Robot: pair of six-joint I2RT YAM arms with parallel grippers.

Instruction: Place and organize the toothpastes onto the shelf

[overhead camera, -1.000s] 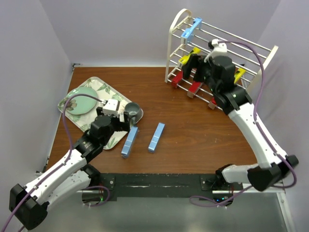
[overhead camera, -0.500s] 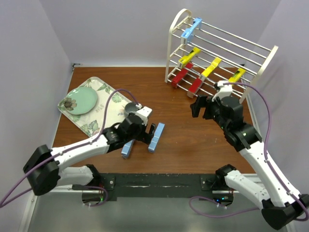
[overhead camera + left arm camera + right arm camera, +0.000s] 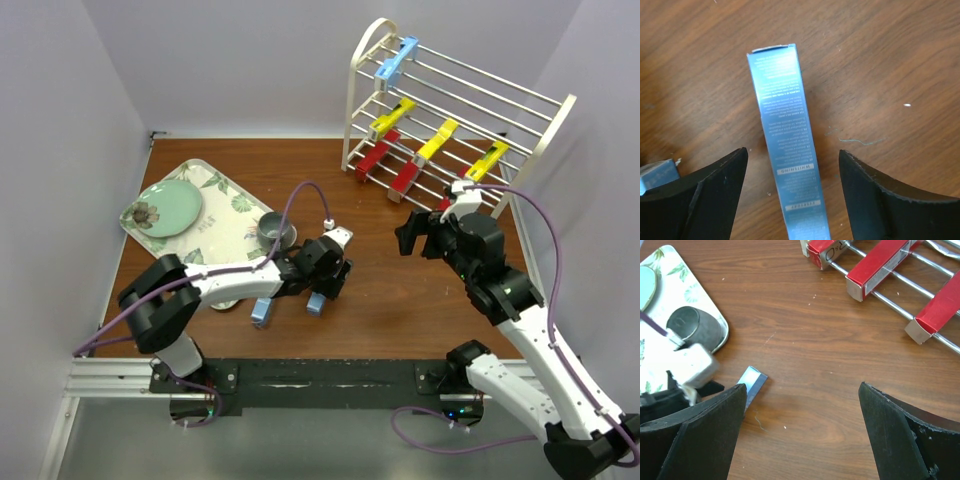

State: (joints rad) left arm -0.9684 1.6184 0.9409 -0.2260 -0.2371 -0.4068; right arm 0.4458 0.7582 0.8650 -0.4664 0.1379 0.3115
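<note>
A brown wood-grain tabletop is enclosed by plain pale lilac walls at the back and on both sides. The cream-white wire shelf is set at the far right corner. One light blue toothpaste box is laid across its top tier, three yellow boxes across the middle tier, and red boxes across the bottom rods.

At the left, a leaf-patterned tray is seen with a green plate on it and a grey mug at its right corner.

A second light blue box lies flat on the wood near the table's middle. It is straddled by the left gripper, whose jaws are spread, with bare wood showing on either side of the box, so nothing is grasped. A third light blue box lies just to its left.

The right gripper is held above the table in front of the shelf, released wide, with nothing between its fingers.
</note>
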